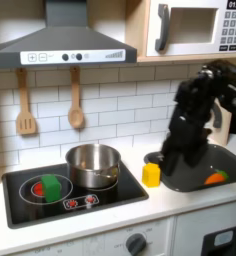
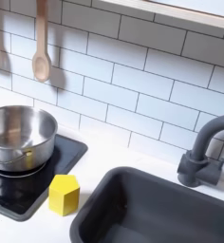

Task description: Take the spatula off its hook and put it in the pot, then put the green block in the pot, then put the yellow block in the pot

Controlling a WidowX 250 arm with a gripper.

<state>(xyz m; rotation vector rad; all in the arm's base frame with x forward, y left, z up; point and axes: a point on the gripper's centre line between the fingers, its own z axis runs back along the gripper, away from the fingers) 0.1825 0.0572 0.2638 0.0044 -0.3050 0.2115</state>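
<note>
Using the pot (image 1: 93,165) as landmark. The green block (image 1: 52,186) sits on the front burner of the stove top (image 1: 30,205), just to the first exterior view's left of the pot and apart from it. The yellow block (image 1: 151,175) stands on the white table (image 1: 180,200) just beside the stove edge, to the pot's other side, between pot and sink (image 1: 205,168); in the second exterior view it's the yellow block (image 2: 64,194) in front of the pot (image 2: 19,136), not touching. Both loose and upright, easy picks I'd judge.

Pot is on the rear burner, open top, nothing visible inside.

My arm hangs over the sink, well apart from the pot, pincer (image 1: 177,152) pointing down; it is dark, but it is open. Small orange piece (image 1: 216,179) lies in the sink.

Farthest: the spatula (image 1: 25,103) hangs on the tiled wall above and left of the pot, beside the wooden spoon (image 1: 76,99). Not off the hook yet, so step one is undone.
</note>
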